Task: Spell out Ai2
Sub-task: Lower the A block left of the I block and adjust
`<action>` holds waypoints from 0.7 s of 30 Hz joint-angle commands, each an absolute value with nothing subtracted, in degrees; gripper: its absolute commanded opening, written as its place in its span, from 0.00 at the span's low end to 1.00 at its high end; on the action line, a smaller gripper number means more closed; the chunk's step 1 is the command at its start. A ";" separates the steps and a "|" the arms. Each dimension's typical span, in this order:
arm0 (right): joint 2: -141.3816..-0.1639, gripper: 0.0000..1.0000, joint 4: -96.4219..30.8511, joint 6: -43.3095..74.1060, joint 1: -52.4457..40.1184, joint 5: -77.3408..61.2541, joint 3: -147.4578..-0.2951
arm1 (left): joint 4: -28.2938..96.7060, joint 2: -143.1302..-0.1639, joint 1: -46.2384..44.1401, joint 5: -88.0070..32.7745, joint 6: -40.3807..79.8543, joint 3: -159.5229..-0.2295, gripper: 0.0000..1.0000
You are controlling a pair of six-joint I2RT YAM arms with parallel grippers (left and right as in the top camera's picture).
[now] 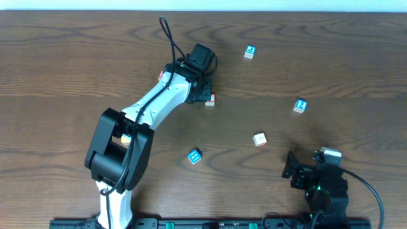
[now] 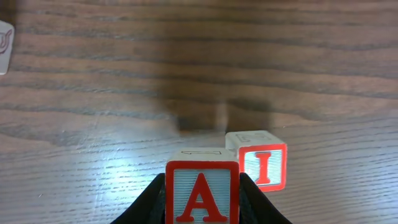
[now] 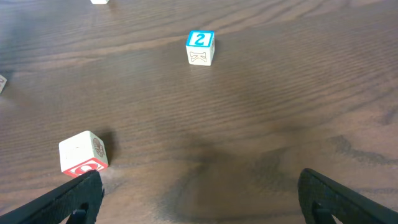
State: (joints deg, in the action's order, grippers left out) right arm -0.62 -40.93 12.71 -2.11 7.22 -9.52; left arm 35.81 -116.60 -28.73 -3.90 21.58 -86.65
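Just beside the I block [image 2: 261, 165], left gripper [image 2: 202, 208] is clamped on the A block [image 2: 201, 186]; set it down square without bumping its neighbour.

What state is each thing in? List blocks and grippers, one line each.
A block: gripped, letter upright.
I block: loose on the table, beside the A block.
2 block: loose, standing alone.
Left gripper: shut on A block.
Right gripper: open, empty.

Three blue-faced blocks [image 1: 250, 52] [image 1: 300, 106] [image 1: 194, 156], three red-faced blocks [image 2: 201, 193] [image 2: 262, 163] [image 3: 83, 153], one half-hidden block [image 1: 125, 138] and two arms [image 1: 152, 105] [image 1: 321, 184] show.
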 commanded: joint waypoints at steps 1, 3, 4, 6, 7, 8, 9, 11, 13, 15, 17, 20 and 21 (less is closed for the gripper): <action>-0.32 0.99 -41.04 11.92 -1.78 7.03 -9.30 | 35.38 -117.78 -28.97 -4.34 22.35 -86.76 0.06; -0.32 0.99 -41.04 11.94 -1.78 7.03 -9.30 | 35.03 -117.78 -28.99 -4.34 22.37 -86.72 0.06; -0.32 0.99 -41.04 11.92 -1.80 7.03 -9.30 | 34.87 -117.86 -29.04 -4.12 22.37 -86.72 0.06; -0.32 0.99 -41.04 11.92 -1.80 7.03 -9.30 | 34.54 -118.17 -29.30 -3.86 22.35 -86.72 0.06; -0.32 0.99 -41.04 11.92 -1.78 7.03 -9.30 | 34.35 -118.50 -29.45 -3.86 22.35 -86.72 0.06; -0.32 0.99 -41.04 11.92 -1.78 7.03 -9.30 | 34.24 -118.93 -29.65 -3.88 22.39 -86.72 0.06; -0.32 0.99 -41.04 11.92 -1.78 7.03 -9.30 | 34.20 -119.55 -29.91 -3.95 22.59 -86.72 0.06; -0.32 0.99 -41.04 11.92 -1.80 7.03 -9.30 | 34.24 -120.42 -30.37 -3.92 22.79 -86.72 0.06; -0.32 0.99 -41.04 11.94 -1.78 7.03 -9.30 | 34.24 -120.92 -30.74 -3.88 23.35 -86.72 0.06; -0.32 0.99 -41.04 11.92 -1.78 7.03 -9.30 | 34.17 -120.97 -30.85 -3.86 23.97 -86.72 0.06; -0.32 0.99 -41.04 11.92 -1.78 7.03 -9.30 | 34.17 -120.97 -30.83 -3.68 24.05 -86.72 0.06; -0.32 0.99 -41.04 11.92 -1.78 7.03 -9.30 | 34.48 -120.97 -30.83 -2.68 24.03 -86.72 0.06; -0.32 0.99 -41.04 11.92 -1.78 7.03 -9.30 | 34.61 -120.97 -30.83 -2.50 24.03 -86.74 0.06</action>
